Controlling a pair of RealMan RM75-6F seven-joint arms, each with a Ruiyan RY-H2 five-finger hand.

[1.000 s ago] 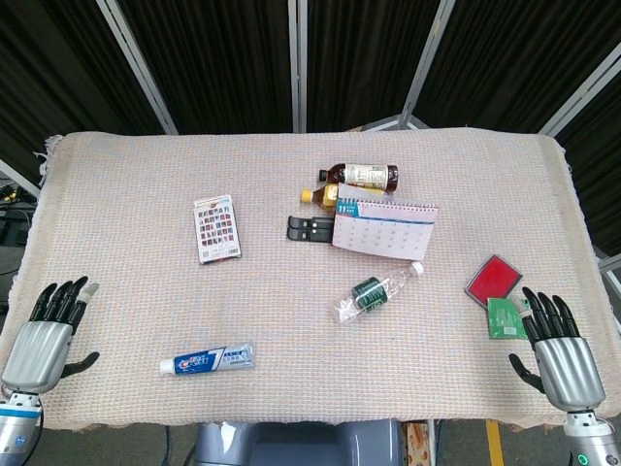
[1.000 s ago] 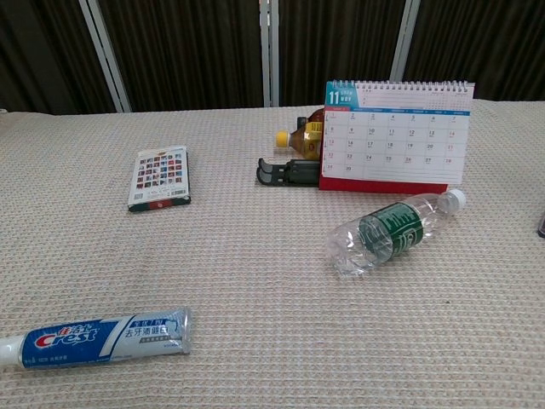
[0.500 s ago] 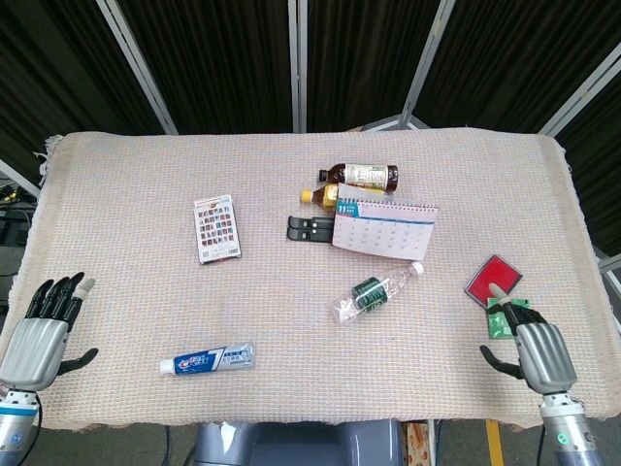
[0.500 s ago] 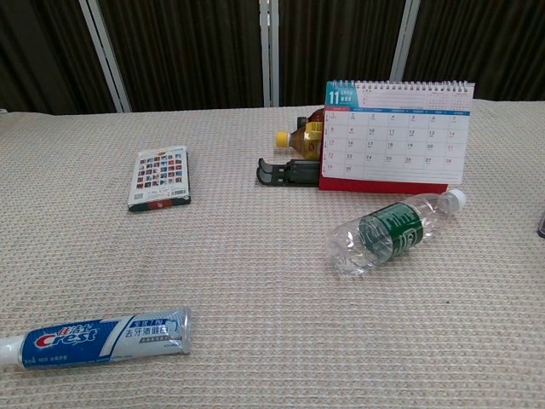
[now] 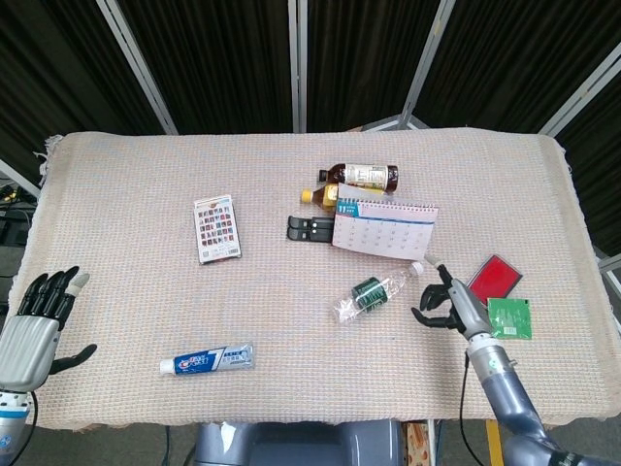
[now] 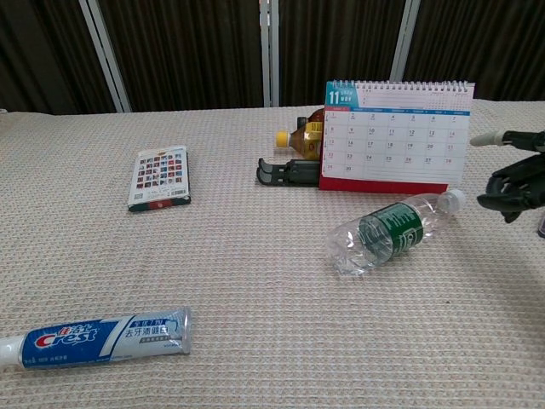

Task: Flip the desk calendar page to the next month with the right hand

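The desk calendar (image 5: 384, 228) (image 6: 396, 136) stands upright near the table's middle, a spiral along its top edge and the page headed 11 facing me. My right hand (image 5: 446, 303) (image 6: 513, 177) hovers to the calendar's right and nearer me, fingers spread and empty, apart from the calendar. One pale-tipped finger (image 6: 485, 138) points toward the calendar's right edge. At the near left corner of the table my left hand (image 5: 36, 330) is open, holding nothing; the chest view does not show it.
A clear water bottle (image 5: 377, 290) (image 6: 393, 230) lies just left of my right hand. Behind the calendar lie two drink bottles (image 5: 359, 177), and to its left a black clip (image 5: 310, 229). A red card (image 5: 495, 278) and green packet (image 5: 509, 317) lie right. A card box (image 5: 216, 229) and toothpaste (image 5: 207, 358) lie left.
My right hand has moved from the near right table edge forward and left toward the calendar, entering the chest view. My left hand has drifted slightly forward and left.
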